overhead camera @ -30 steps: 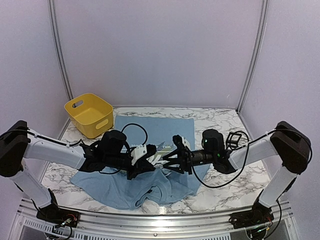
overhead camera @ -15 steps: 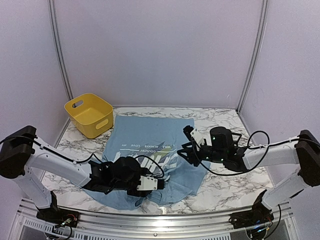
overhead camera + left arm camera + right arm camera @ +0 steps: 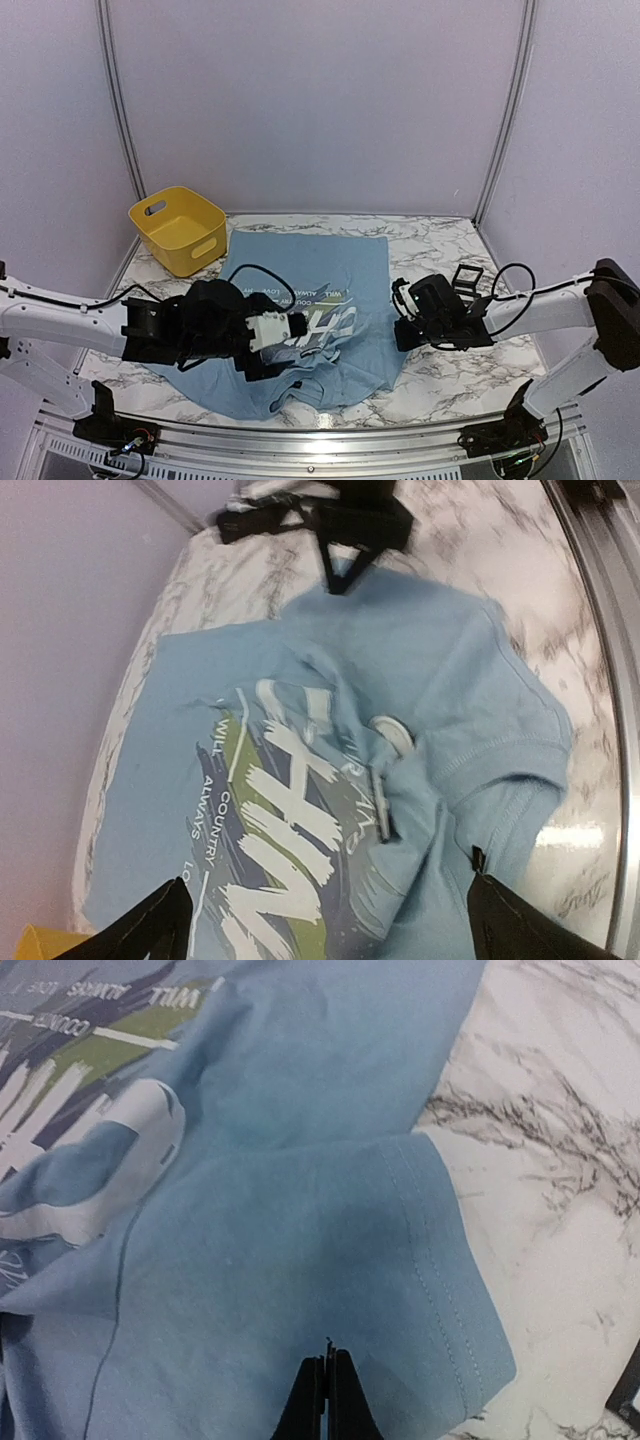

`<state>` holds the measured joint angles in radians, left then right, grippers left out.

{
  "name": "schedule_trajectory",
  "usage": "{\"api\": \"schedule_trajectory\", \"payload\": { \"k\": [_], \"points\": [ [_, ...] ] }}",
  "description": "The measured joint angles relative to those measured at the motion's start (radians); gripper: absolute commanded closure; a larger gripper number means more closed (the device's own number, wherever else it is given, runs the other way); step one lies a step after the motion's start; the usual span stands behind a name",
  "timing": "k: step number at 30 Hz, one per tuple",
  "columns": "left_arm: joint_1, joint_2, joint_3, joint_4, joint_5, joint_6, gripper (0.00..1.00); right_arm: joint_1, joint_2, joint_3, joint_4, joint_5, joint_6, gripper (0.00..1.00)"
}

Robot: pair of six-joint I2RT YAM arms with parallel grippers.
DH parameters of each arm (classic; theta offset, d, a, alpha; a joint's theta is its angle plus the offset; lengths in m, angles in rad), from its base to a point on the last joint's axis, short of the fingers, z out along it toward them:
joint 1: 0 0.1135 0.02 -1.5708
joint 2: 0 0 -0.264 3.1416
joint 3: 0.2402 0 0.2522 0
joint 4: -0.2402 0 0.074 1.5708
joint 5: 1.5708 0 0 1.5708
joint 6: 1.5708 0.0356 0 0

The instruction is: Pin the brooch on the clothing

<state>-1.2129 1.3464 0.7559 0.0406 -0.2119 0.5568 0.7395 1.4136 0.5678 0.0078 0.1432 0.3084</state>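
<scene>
The clothing (image 3: 300, 262), a light blue T-shirt with white lettering and green streaks, lies on the marble table, its near half bunched. In the left wrist view the brooch (image 3: 384, 780), a white oval with a silvery bar, sits on a raised fold of the shirt (image 3: 430, 650) beside the print. My left gripper (image 3: 335, 915) hovers above it, open, with nothing between its fingers. It shows in the top view as the left gripper (image 3: 300, 342) over the crumpled part. My right gripper (image 3: 328, 1362) is shut just above the right sleeve (image 3: 440, 1260), seen from above as the right gripper (image 3: 400, 333).
A yellow basket (image 3: 178, 228) stands at the back left, beside the shirt. A small black frame (image 3: 465, 277) sits on the marble behind the right arm. The table's metal front rail (image 3: 320, 440) runs along the near edge.
My left gripper opened and let go of the shirt fold, then drew back. My right gripper shut and moved right and down to the sleeve at the shirt's right edge.
</scene>
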Motion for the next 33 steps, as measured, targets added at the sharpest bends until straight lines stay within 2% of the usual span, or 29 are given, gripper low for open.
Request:
{"api": "schedule_trajectory", "payload": {
  "k": [1,3,5,7,10,13,18,21,24,26,29,33],
  "points": [
    [0.026,-0.027,-0.007,0.01,0.013,-0.05,0.07,0.003,0.012,-0.001,-0.027,0.011,0.029,1.0],
    [0.117,-0.06,-0.025,0.034,0.023,-0.175,0.29,0.009,0.03,-0.006,-0.071,0.031,0.077,1.0],
    [0.238,-0.048,-0.031,0.037,0.001,-0.327,0.39,0.013,0.032,-0.012,-0.101,0.062,0.141,1.0],
    [0.346,-0.001,-0.031,0.023,-0.043,-0.47,0.42,0.014,0.022,-0.011,-0.132,0.09,0.199,1.0],
    [0.406,0.063,-0.057,-0.026,-0.076,-0.642,0.44,0.014,-0.024,-0.024,-0.215,0.132,0.296,1.0],
    [0.407,0.05,-0.126,-0.079,-0.077,-0.774,0.44,0.014,-0.107,-0.051,-0.335,0.153,0.38,1.0],
    [0.399,-0.123,-0.218,-0.193,-0.054,-0.946,0.59,0.014,-0.283,-0.08,-0.558,0.149,0.471,1.0],
    [0.35,-0.219,-0.223,-0.211,-0.034,-1.003,0.62,0.007,-0.306,-0.026,-0.631,0.143,0.457,1.0],
    [0.256,-0.216,-0.214,-0.211,-0.009,-1.032,0.64,-0.024,-0.222,0.119,-0.625,0.134,0.372,1.0],
    [0.215,-0.167,-0.213,-0.216,0.022,-1.049,0.65,-0.074,-0.105,0.238,-0.542,0.1,0.273,1.0],
    [0.208,-0.103,-0.226,-0.238,0.047,-1.077,0.65,-0.155,0.12,0.414,-0.407,0.029,0.129,1.0],
    [0.203,-0.13,-0.278,-0.269,0.058,-1.135,0.64,-0.237,0.489,0.714,-0.317,-0.039,-0.019,1.0]
  ]
}}
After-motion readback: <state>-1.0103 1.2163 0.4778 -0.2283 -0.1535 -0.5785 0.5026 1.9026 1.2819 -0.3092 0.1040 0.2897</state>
